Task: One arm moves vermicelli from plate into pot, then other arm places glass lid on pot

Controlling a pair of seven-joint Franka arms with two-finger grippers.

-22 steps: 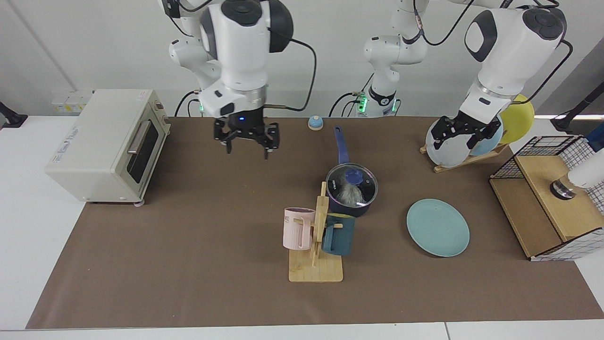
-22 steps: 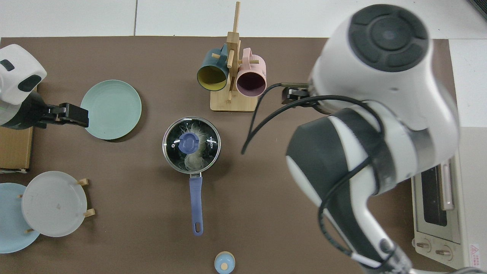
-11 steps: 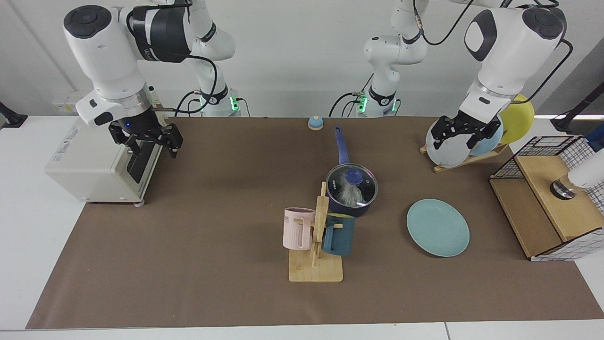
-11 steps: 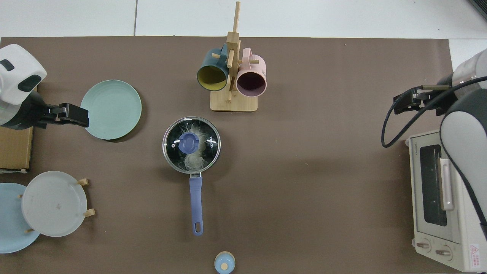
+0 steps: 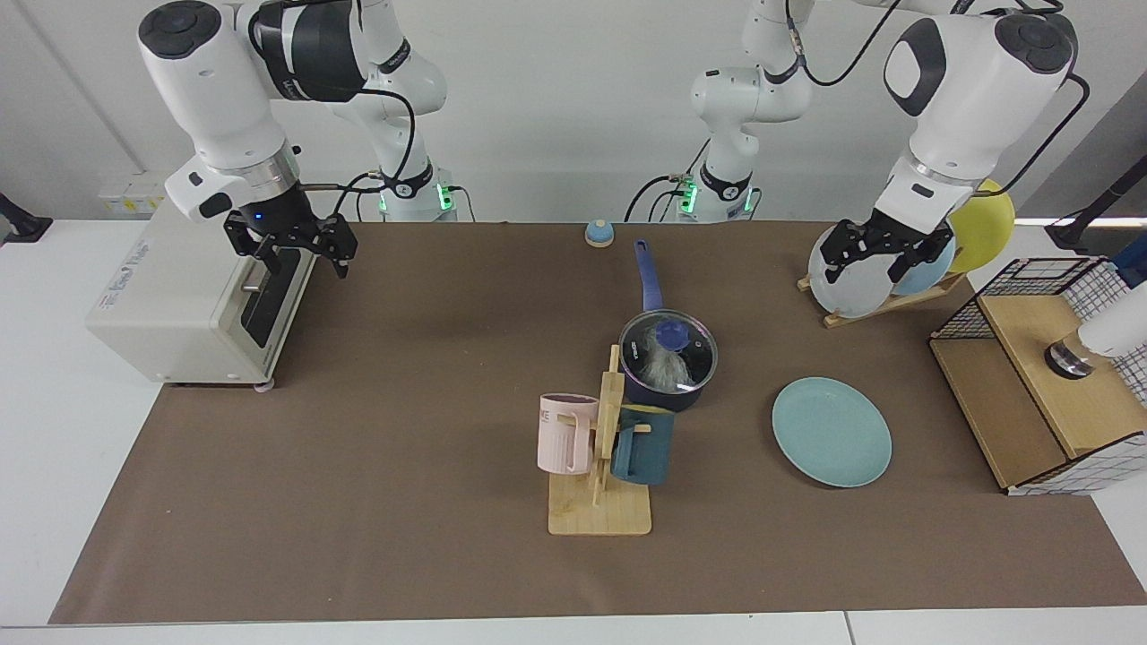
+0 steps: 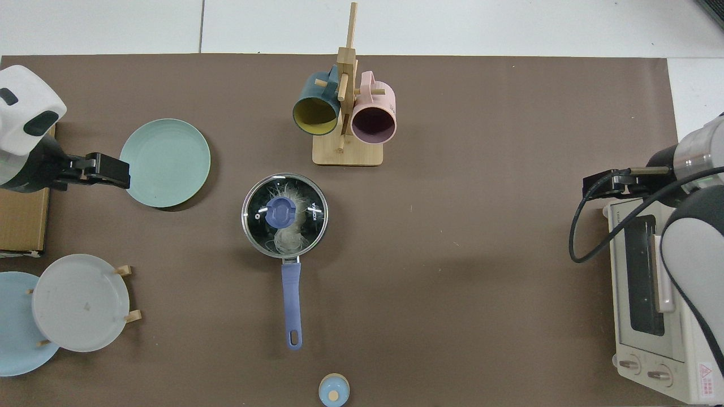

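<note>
Two white arms with rounded glossy shells and dark grey/black joint caps and panels. Silver metal ring at each wrist. Black cables loop along both, clipped near wrist. Green lights glow at both bases; small blue light above the right gripper (image 5: 291, 246). Left gripper (image 5: 883, 251) and right gripper both black, angular, two-finger. Dark band on the right arm's upper link carries white lettering, probably a brand mark, too small to read. Top view: one arm shows a dark oval inset on its white shell.

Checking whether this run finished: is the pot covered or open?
Covered. The glass lid sits level on the pot rim, vermicelli visible beneath it; the plate is bare.
</note>
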